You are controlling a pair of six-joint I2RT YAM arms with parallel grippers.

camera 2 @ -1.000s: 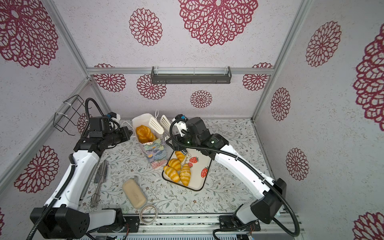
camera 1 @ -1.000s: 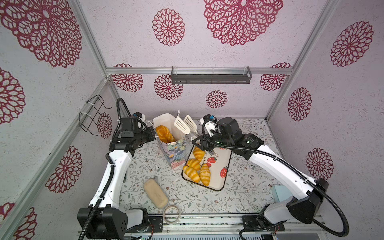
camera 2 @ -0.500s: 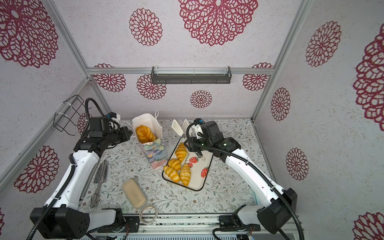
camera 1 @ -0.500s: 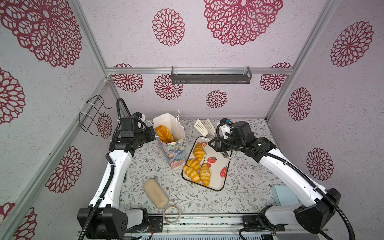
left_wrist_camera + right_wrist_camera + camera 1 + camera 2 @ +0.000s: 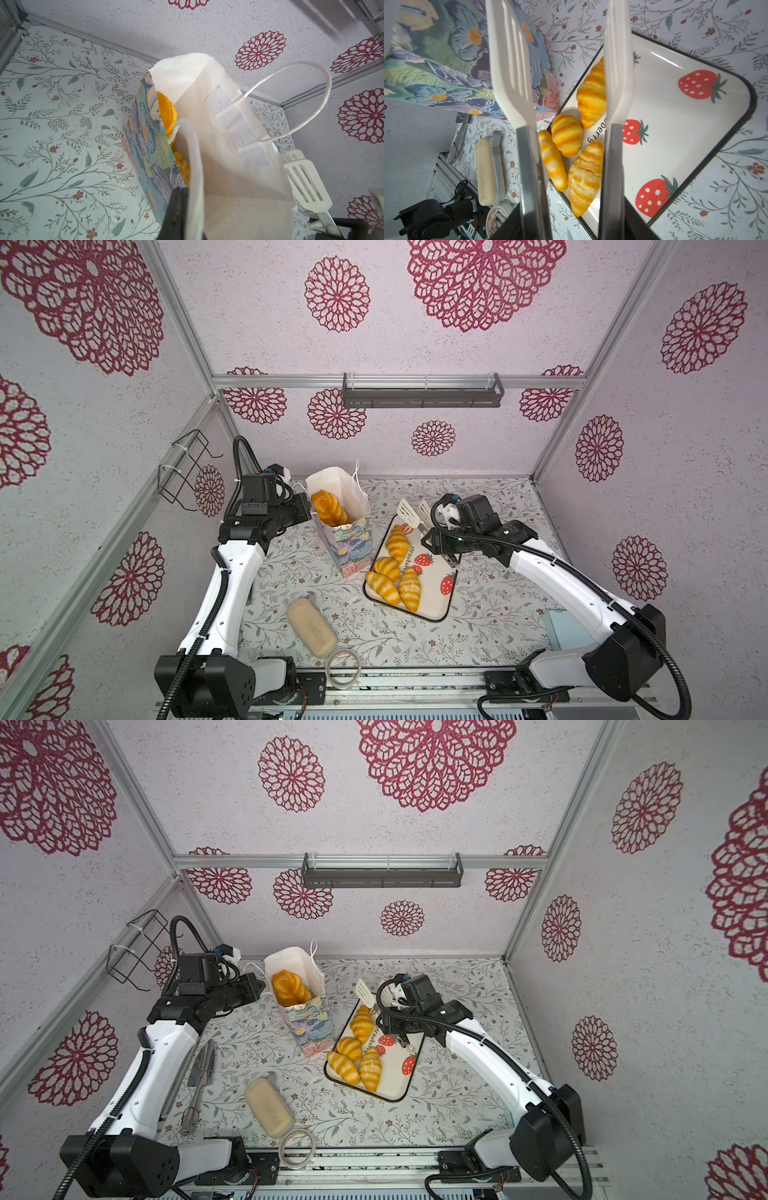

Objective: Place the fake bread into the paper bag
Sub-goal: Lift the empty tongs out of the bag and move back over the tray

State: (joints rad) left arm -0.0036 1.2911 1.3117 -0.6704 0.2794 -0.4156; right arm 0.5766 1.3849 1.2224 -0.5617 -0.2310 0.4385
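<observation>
Croissants (image 5: 387, 569) sit on the tray (image 5: 433, 602) mid-frame, beside the bag (image 5: 353, 547) whose rim the left gripper (image 5: 307, 506) pinches. Right gripper (image 5: 439, 540) clasps empty, spread tongs (image 5: 409, 512); better straddle one croissant squarely before squeezing.

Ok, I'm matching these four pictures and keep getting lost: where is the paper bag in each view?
In a top view: the paper bag stands mid-table, just left of the strawberry tray.
In a top view: the paper bag again, same spot.
Left wrist: seen close, its white inside fills the picture's middle.
Right wrist: only its painted side, beyond the white tongs.
Shared landmark: the white tongs, in all four.
</observation>
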